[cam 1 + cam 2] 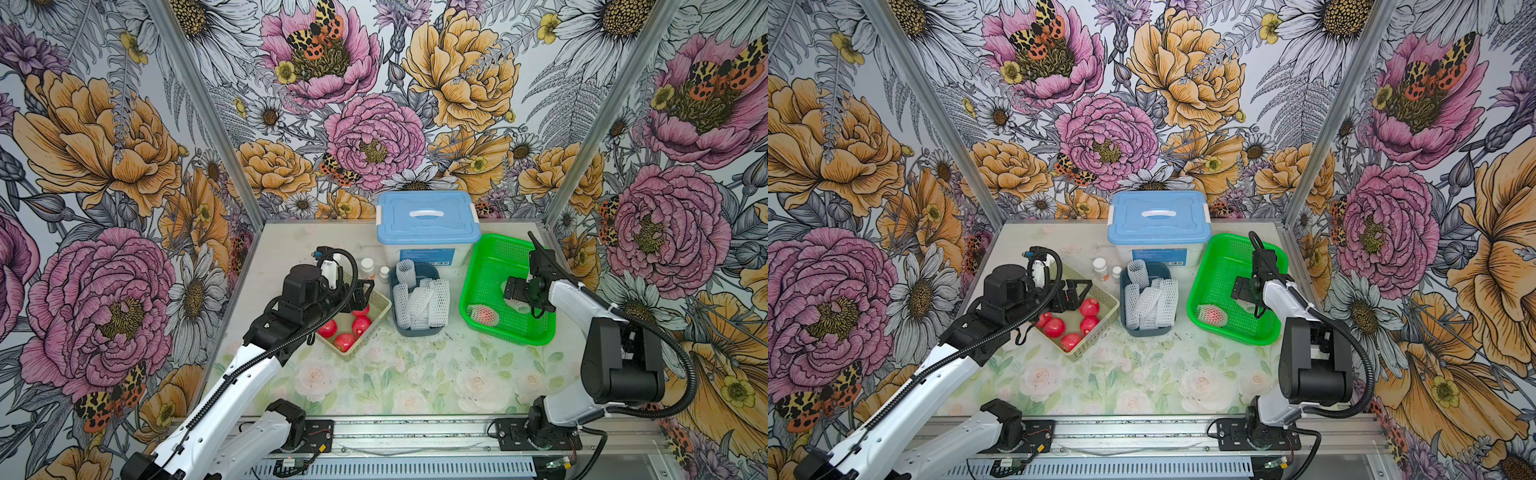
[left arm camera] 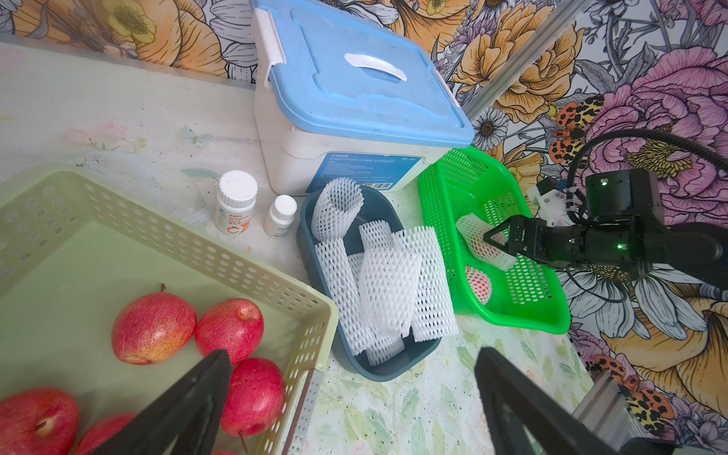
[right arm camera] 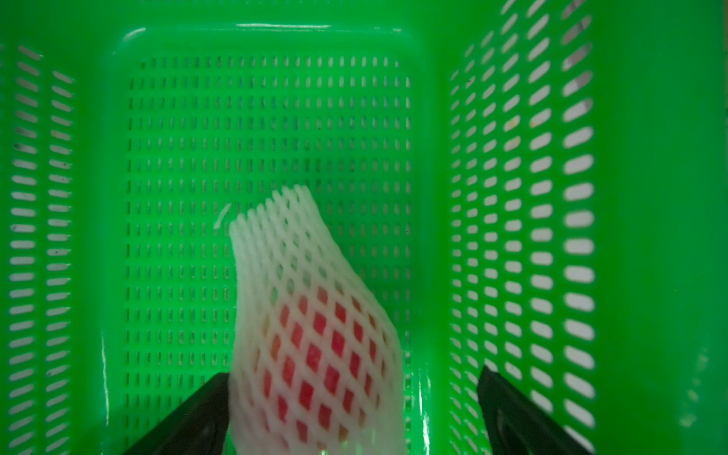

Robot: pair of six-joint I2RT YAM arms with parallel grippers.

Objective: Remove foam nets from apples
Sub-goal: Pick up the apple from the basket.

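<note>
Several bare red apples [image 2: 153,327] lie in a beige basket [image 2: 197,244], seen also in a top view as apples [image 1: 361,325]. My left gripper [image 2: 351,354] hangs open and empty over that basket's corner, one finger above the fruit and the other past the rim. In the green basket [image 3: 650,197] my right gripper [image 3: 353,373] is open astride an apple [image 3: 315,335] still wrapped in a white foam net [image 3: 275,236]. One finger touches the net; the other stands apart. A second netted apple [image 1: 483,315] lies nearer the front of the green basket [image 1: 511,336].
A blue-grey tub [image 2: 394,370] between the two baskets holds several empty foam nets [image 2: 386,283]. Behind it stands a white box with a blue lid [image 1: 428,216]. Two white pill bottles [image 1: 367,266] stand between the beige basket and the tub.
</note>
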